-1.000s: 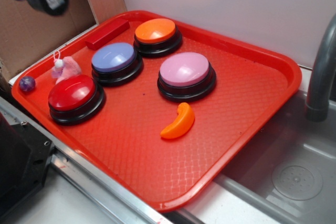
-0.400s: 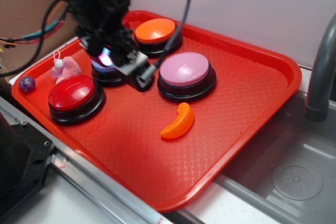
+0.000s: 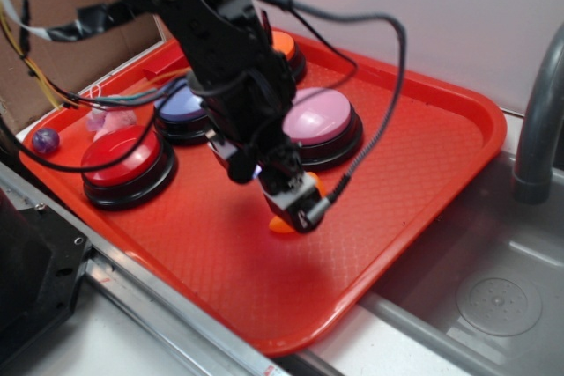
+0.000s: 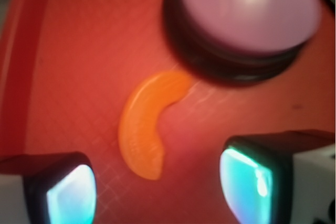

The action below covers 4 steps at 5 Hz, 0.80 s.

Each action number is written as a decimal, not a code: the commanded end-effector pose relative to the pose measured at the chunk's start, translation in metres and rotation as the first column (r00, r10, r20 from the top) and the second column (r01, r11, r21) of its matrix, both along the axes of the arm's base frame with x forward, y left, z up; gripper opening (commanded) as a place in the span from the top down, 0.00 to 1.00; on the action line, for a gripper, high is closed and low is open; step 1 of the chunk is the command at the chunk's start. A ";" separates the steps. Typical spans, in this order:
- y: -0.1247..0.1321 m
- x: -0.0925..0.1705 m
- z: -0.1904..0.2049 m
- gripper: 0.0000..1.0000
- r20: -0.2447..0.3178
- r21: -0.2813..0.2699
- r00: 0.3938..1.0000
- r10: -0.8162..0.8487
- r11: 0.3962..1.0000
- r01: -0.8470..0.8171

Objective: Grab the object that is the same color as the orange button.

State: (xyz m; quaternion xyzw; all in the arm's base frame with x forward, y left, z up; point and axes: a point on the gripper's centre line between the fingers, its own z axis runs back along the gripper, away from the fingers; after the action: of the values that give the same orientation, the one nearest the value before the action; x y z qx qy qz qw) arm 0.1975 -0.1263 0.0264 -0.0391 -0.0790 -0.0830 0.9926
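Red tray [image 4: 63, 51] | orange crescent [image 4: 144, 124] between spread fingers [image 4: 71, 192] | untouched

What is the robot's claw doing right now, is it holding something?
Gripper: open, holding nothing, above the orange crescent.

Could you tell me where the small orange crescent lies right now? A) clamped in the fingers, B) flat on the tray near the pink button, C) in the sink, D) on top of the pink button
B: the wrist view shows the orange crescent flat on the tray below the pink button, with both fingers apart and clear of it.
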 end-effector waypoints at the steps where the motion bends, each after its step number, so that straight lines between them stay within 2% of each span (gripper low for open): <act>1: -0.025 0.009 -0.011 0.00 0.044 0.040 0.998 -0.044 0.998 0.042; 2: -0.027 0.010 -0.015 0.00 0.053 0.065 0.998 -0.024 0.998 0.020; 3: -0.023 0.014 -0.018 0.00 0.055 0.062 0.998 0.016 0.998 -0.019; 4: -0.019 0.016 -0.020 0.00 0.037 0.013 0.999 0.035 0.999 -0.036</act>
State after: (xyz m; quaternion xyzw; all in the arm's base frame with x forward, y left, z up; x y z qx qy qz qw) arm 0.2098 -0.1469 0.0032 -0.0298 -0.0894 -0.0661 0.9933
